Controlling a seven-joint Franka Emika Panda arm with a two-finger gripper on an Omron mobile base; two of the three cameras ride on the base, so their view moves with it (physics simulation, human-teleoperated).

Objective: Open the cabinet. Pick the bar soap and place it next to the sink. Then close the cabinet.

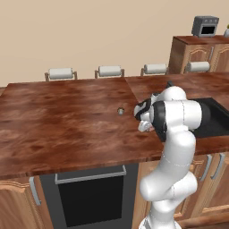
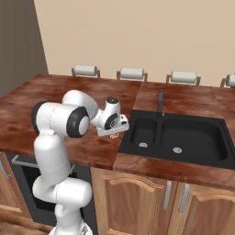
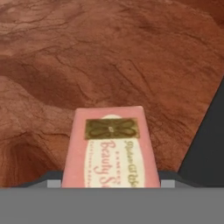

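you have the wide brown bench point(image 2: 55, 94) under the arm, with the black double sink point(image 2: 215, 142) set into it just to the arm's right. in the right base view the gripper point(image 2: 113, 134) hangs low over the bench, close beside the sink's near rim, and a sliver of pink shows beneath the hand. in the hand view the bar soap point(image 3: 110, 148) sits between the jaws, label up, with wood grain below it and the dark sink edge at the right. the jaws are part-way apart and look pinched on the soap's sides, though their tips are hidden by the bar.

your risks, as i judge them: you cannot tell from here whether the soap touches the bench, so letting go now could make it drop, bounce or slide toward the basin. the rim is near, so any sideways drift while lowering could tip the bar over the edge.
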